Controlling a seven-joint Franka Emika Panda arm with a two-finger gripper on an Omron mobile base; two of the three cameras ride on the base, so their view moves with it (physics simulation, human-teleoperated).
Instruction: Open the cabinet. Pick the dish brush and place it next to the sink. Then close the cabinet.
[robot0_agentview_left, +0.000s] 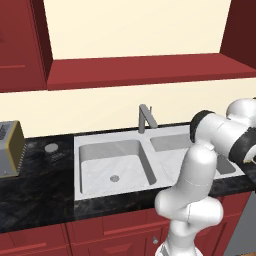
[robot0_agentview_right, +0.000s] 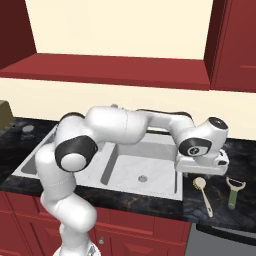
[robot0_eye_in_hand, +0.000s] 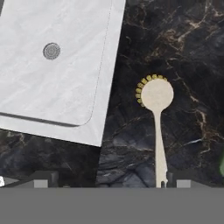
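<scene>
The cabinet (robot0_agentview_left: 135, 70) (robot0_agentview_right: 115, 70) on the wall above the sink stands open, showing its cream back wall and red floor board. The dish brush (robot0_agentview_right: 202, 192) (robot0_eye_in_hand: 156, 94) lies flat on the dark counter just right of the sink (robot0_agentview_left: 115, 165) (robot0_agentview_right: 140, 172) (robot0_eye_in_hand: 57, 65), bristle head towards the wall. My gripper (robot0_eye_in_hand: 111, 181) (robot0_agentview_right: 201, 171) hovers over the brush with its jaws wide open and nothing between them. In the hand view the handle's end lies close to the right fingertip (robot0_eye_in_hand: 181, 181).
A green peeler (robot0_agentview_right: 234, 192) lies right of the brush. The grey faucet (robot0_agentview_left: 145, 117) rises behind the sink. A boxy metal appliance (robot0_agentview_left: 10, 147) and a small round disc (robot0_agentview_left: 51, 148) sit on the counter at left. Red base cabinets (robot0_agentview_left: 115, 230) run below.
</scene>
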